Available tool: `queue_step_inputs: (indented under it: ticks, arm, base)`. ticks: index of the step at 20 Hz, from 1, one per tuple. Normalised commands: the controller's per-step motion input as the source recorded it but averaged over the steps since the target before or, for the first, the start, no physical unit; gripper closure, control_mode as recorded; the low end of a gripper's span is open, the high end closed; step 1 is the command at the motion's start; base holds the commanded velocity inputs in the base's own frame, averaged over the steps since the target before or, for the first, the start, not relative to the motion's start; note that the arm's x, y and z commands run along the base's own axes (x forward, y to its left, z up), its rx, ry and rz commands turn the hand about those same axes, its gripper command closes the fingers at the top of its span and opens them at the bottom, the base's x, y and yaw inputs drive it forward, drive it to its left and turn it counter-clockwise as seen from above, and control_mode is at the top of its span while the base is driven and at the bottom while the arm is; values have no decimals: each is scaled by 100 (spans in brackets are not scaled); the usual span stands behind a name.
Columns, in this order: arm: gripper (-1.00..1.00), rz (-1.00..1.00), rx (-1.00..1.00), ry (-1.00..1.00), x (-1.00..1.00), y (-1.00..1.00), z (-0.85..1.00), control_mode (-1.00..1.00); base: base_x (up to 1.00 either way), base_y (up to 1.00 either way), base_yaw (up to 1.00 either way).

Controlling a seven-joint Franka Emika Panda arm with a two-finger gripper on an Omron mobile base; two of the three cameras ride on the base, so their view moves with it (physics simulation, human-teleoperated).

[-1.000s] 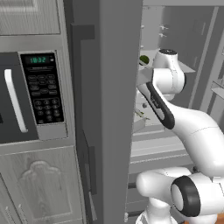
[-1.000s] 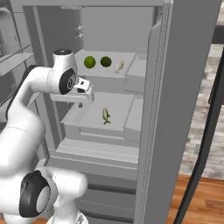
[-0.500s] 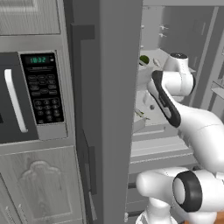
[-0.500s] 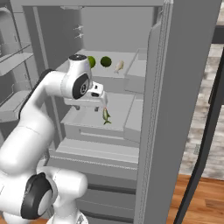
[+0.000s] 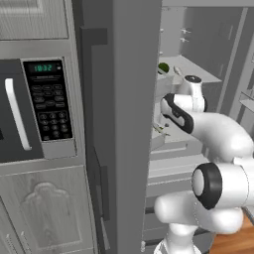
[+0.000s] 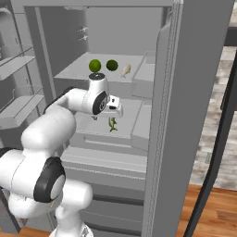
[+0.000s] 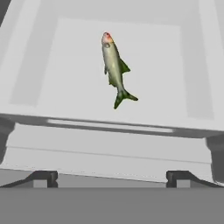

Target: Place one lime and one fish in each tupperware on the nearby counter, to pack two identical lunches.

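Since the earlier frames, the arm has swung further into the open refrigerator, so that its hand now hangs over the middle shelf instead of beside the upper one, and the fingers have stayed wide apart. Fingers: spread wide, holding nothing; in the hand view the two dark tips stand at the bottom left and bottom right, well apart. In the right base view the fingers are just above the green-tailed fish. Green-tailed fish: a slim greenish-grey body with a reddish head and dark green tail, lying flat on the pale middle shelf, head pointing away from the hand, clear of the fingers; the same green-tailed fish shows just below the hand in the right base view. Limes: two round green balls side by side on the upper shelf, the left lime brighter, the right lime darker, close together. Pale fish: a whitish-tan body just right of the limes on the same shelf. One lime is visible past the door edge in the left base view. Microwave: built into the cabinet to the left of the refrigerator door.
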Motion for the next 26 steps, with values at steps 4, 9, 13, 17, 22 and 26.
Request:
queue_step_inputs:
  ticks: [4, 9, 13, 17, 22, 26]
  arm:
    - [-100, 2, 9, -10, 85, 7, -39, -100]
    - [-100, 1, 7, -4, 85, 1, -44, -100]
    - [-100, 0, 3, 3, 26, 5, -18, -100]
    - [-100, 0, 0, 0, 47, 3, -45, -100]
    - [-100, 0, -4, 0, 46, 0, -41, -100]
    - [-100, 0, -5, 0, 22, 0, -45, -100]
  base:
    - [0, 0, 0]
    - [0, 0, 0]
    - [0, 0, 0]
    - [0, 0, 0]
    - [0, 0, 0]
    - [0, 0, 0]
